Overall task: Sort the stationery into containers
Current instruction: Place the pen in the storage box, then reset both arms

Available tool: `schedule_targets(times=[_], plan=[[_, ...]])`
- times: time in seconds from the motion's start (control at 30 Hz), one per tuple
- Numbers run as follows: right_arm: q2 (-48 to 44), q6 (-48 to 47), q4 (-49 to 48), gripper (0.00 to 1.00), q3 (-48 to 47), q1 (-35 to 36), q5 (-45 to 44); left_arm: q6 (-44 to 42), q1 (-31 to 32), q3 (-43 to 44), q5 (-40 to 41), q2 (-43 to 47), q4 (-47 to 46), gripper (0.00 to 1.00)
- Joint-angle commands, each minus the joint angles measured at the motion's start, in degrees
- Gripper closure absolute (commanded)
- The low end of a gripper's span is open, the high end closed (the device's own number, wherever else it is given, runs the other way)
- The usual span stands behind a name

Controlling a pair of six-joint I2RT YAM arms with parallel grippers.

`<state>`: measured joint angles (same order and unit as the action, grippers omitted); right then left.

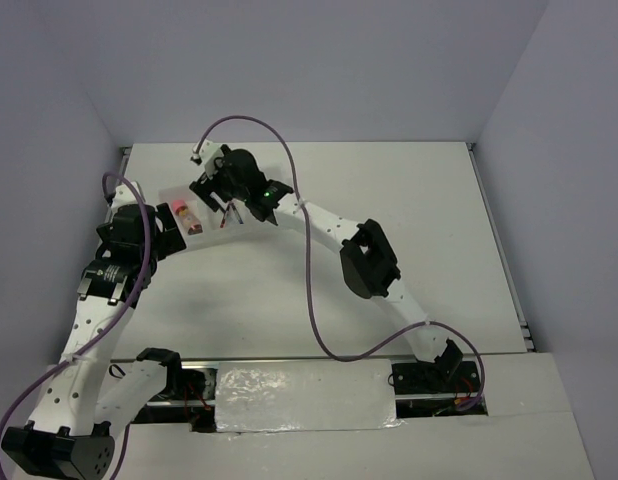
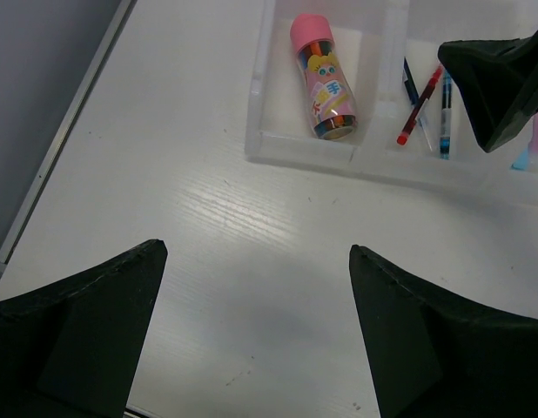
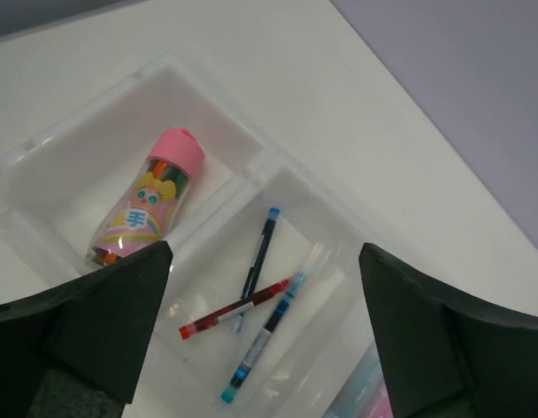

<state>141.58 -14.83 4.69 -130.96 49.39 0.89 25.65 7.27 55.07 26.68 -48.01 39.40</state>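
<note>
A white table with a faint wood grain in its surface is edged along its left side by a thin metal strip. Directly on it, in the far left part near that edge, a translucent white tray of square compartments rests flat, slanted to the table's sides

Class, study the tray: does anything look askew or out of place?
The pink-capped printed jar lies on its side in an end compartment of the translucent white tray; the thin red pen crosses a dark pen.
</note>
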Motion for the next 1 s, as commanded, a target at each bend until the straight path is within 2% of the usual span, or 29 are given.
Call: schedule_targets(times=[0.0,0.07,0.1,0.17,0.2,0.23,0.27,0.3,0.33,0.37,0.4,0.43,0.5,0.53,0.67,0.87,0.97], plan=[[-0.1,0.5,-1.1,0.0,-2.8,-0.6,0.6,-0.2,-0.2,1.0,-0.1,0.6,-1.5,0.01],[-2.8,2.0,-1.3,0.0,0.1,-0.5,1.7,-0.2,-0.2,1.0,0.0,0.5,-1.4,0.01],[-7.3,2.4,-2.5,0.0,1.8,-0.3,1.1,-0.2,-0.2,1.2,-0.1,0.4,-1.4,0.01],[-13.6,4.9,-3.8,0.0,9.7,0.0,-0.8,-0.3,-0.2,1.2,0.0,0.3,-1.3,0.01],[-21.9,5.8,-5.8,0.0,13.3,0.1,-3.3,-0.2,-0.2,1.2,0.4,0.2,-1.2,0.01],[-26.7,8.1,-7.5,0.0,22.3,0.4,-5.6,-0.2,-0.2,1.3,0.5,0.5,-1.2,0.01],[-31.4,9.6,-8.5,0.0,26.8,0.6,-8.3,-0.2,-0.2,1.4,0.7,0.7,-1.2,0.01],[-40.9,10.6,-8.6,0.0,30.8,0.8,-10.0,-0.3,-0.2,1.4,0.7,1.0,-1.3,0.01],[-45.7,12.0,-8.6,0.0,39.2,0.8,-12.4,-0.3,-0.3,1.4,0.9,1.3,-1.3,0.01],[-50.4,12.9,-8.3,0.0,43.3,0.8,-14.8,-0.2,-0.3,1.4,1.2,1.6,-1.3,0.01],[-59.5,13.9,-6.2,0.0,46.8,1.0,-17.6,-0.2,-0.3,1.4,1.7,1.9,-1.3,0.01],[-63.7,16.7,-5.1,0.0,52.8,1.1,-23.1,-0.2,-0.4,1.4,2.0,2.5,-1.3,0.01],[-71.2,20.2,3.6,0.0,57.5,1.2,-29.7,-0.2,-0.4,1.4,2.6,3.3,-1.2,0.01],[-77.9,23.9,6.9,0.0,60.5,1.2,-34.8,0.0,-0.5,1.5,3.5,3.9,-1.0,0.01],[-92.3,30.9,25.1,0.0,67.4,1.2,-42.1,0.5,-0.6,1.8,5.4,6.5,-0.6,0.01],[-108.3,36.3,42.2,0.0,70.9,1.2,-45.8,0.7,-0.6,3.8,7.7,9.1,2.1,0.01],[-112.2,37.6,49.0,0.0,69.0,1.2,-46.6,1.9,-0.5,5.0,7.6,10.3,4.6,0.01]])
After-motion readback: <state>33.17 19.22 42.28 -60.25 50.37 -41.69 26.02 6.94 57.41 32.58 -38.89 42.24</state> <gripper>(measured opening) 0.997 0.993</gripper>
